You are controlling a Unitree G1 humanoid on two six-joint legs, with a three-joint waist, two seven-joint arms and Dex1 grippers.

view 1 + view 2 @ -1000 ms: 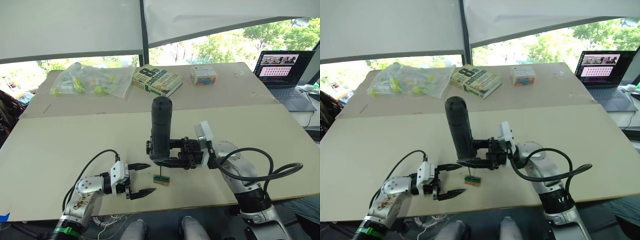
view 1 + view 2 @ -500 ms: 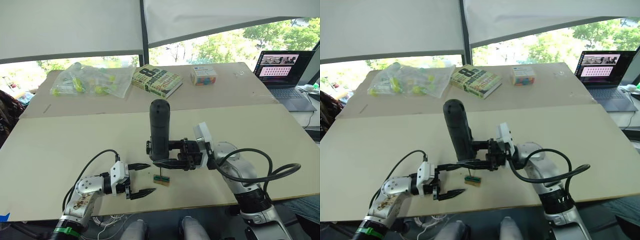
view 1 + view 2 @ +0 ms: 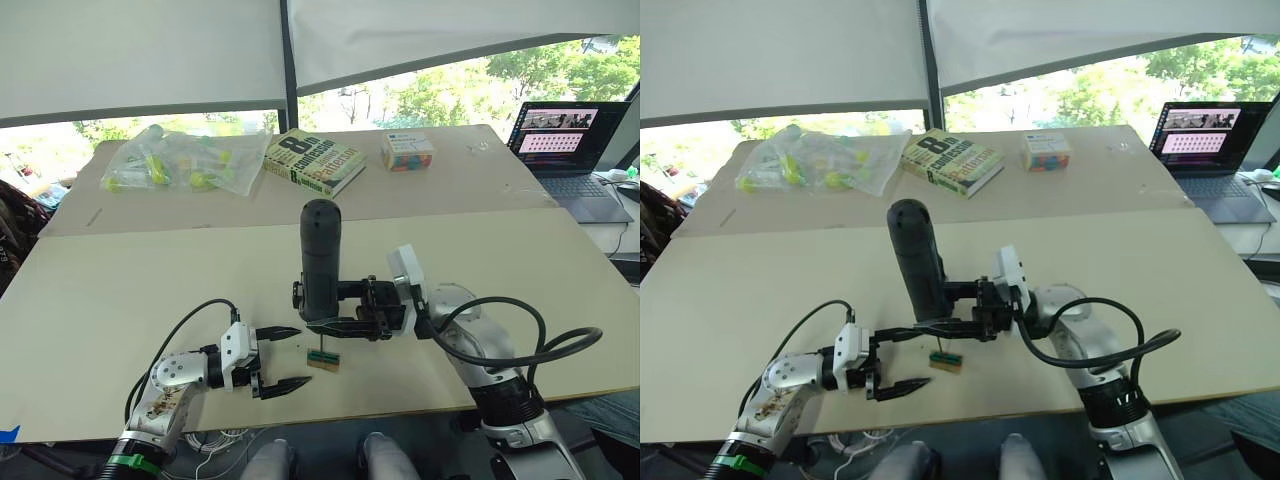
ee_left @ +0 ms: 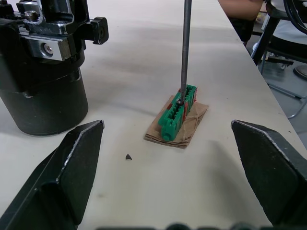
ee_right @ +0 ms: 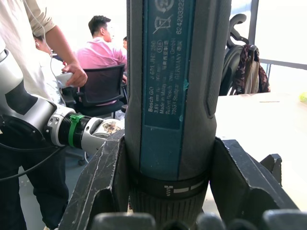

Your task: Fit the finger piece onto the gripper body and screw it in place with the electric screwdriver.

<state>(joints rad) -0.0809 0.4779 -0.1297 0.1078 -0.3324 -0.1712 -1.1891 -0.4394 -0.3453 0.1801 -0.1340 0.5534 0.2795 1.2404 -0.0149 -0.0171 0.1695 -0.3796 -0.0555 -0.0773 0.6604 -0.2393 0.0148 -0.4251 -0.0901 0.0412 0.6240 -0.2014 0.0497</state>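
The electric screwdriver (image 3: 321, 260), a thick black cylinder, stands upright near the table's front middle with my right gripper (image 3: 335, 322) shut around its lower end. Its thin metal bit (image 4: 184, 48) points straight down onto a small tan-and-green block (image 3: 323, 359) on the table. The screwdriver's labelled body (image 5: 175, 96) sits between the right fingers (image 5: 98, 187). My left gripper (image 3: 300, 356) rests low on the table just left of the block, open, with its fingers (image 4: 72, 163) spread either side of the block (image 4: 178, 115) and apart from it. The finger piece and the gripper body are in view.
At the back of the table lie a plastic bag of yellow-green items (image 3: 180, 160), a book (image 3: 313, 158) and a small colourful box (image 3: 407, 151). A laptop (image 3: 570, 150) stands at the far right. The table's front edge (image 3: 400, 410) runs just beneath both grippers. People show in the right wrist view's background.
The screwdriver still stands upright over the block, much as it did a second ago. The left gripper has stayed where it was.
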